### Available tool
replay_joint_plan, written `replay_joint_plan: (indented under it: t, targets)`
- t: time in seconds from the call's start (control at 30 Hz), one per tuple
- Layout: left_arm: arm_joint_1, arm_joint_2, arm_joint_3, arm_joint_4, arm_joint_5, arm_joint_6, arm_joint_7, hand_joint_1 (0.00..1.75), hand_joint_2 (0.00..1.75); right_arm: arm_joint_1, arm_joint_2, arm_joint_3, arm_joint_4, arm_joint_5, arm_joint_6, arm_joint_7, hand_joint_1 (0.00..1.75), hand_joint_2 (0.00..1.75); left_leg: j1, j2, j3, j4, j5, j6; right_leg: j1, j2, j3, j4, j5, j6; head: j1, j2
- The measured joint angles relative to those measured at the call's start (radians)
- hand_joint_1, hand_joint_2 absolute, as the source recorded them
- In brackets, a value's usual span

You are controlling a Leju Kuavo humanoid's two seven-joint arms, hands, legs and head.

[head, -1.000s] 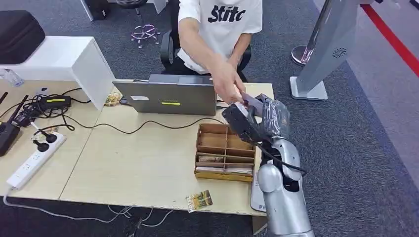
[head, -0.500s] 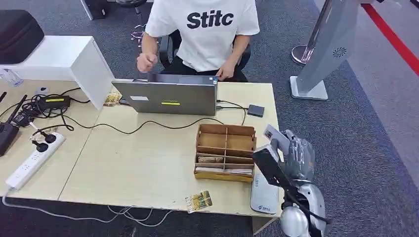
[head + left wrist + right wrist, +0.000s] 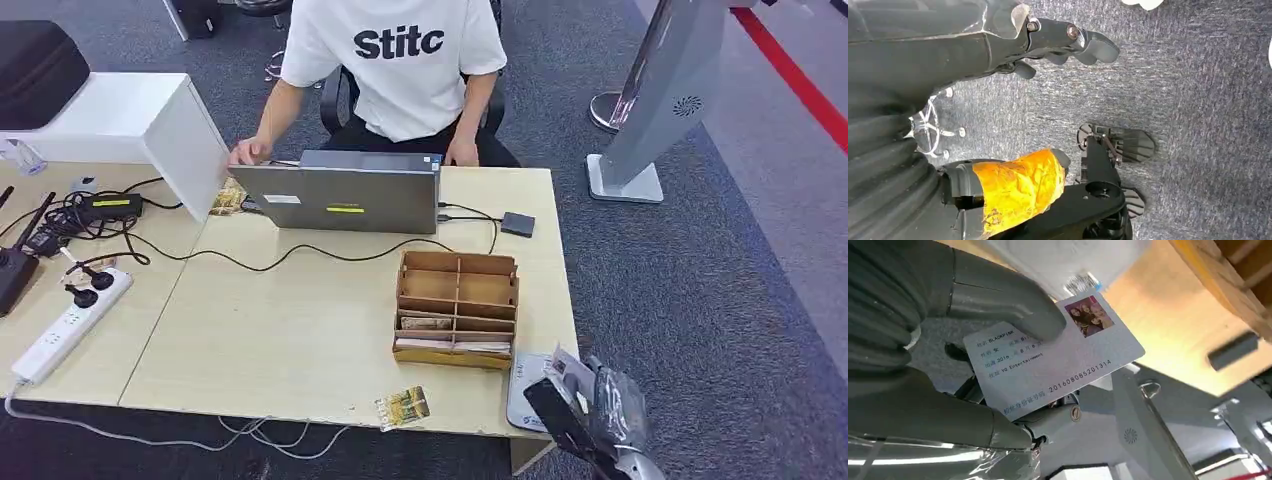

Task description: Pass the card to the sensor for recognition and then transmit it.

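Note:
My right hand point(image 3: 592, 412) is low at the table's front right corner and pinches a white ID card point(image 3: 566, 366). In the right wrist view the card point(image 3: 1058, 352), with a small photo and printed lines, sits between the thumb point(image 3: 1008, 307) and the fingers below it. A flat white-grey sensor pad point(image 3: 524, 392) lies on the table edge just left of the hand, and the card hovers beside it. My left hand point(image 3: 1068, 42) hangs over the grey carpet, fingers apart from its orange-taped thumb point(image 3: 1018, 185), holding nothing.
A cardboard divider box point(image 3: 458, 310) stands just behind the pad. A person point(image 3: 400, 60) sits behind a grey laptop point(image 3: 335, 198). A small black box point(image 3: 517, 223), a power strip point(image 3: 65, 332) with cables, a packet point(image 3: 403, 407) and a grey kiosk point(image 3: 660, 100) are around.
My right hand has come down and back from near the person's hand to the table's front right corner, carrying the card. The person has drawn the arm back to the laptop.

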Motion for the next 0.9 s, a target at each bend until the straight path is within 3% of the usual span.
replay_joint_plan:
  t: [0.33, 0.5, 0.9]
  targets:
    - [-0.003, 0.005, 0.000, 0.000, -0.002, 0.001, 0.000, 0.00, 1.75, 0.006, -0.004, 0.011, 0.078, 0.011, -0.008, -0.006, 1.75, 1.75, 0.000, 0.000, 0.000, 0.000, 0.000, 0.000, 0.000, 0.000, 0.000, 0.000, 0.000, 0.000, 0.000, 0.000]
    - [-0.003, 0.007, 0.000, 0.000, -0.003, 0.000, 0.000, 0.00, 1.75, 0.005, -0.017, 0.042, 0.093, 0.020, -0.054, 0.013, 1.75, 1.75, 0.000, 0.000, 0.000, 0.000, 0.000, 0.000, 0.000, 0.000, 0.000, 0.000, 0.000, 0.000, 0.000, 0.000]
    - [-0.003, 0.006, 0.000, 0.000, -0.005, 0.000, 0.000, 0.00, 1.75, -0.062, -0.031, 0.082, -0.128, 0.002, -0.002, 0.072, 1.75, 1.75, 0.000, 0.001, 0.001, 0.000, 0.000, 0.000, 0.000, 0.000, 0.000, 0.000, 0.000, 0.000, 0.000, 0.000]
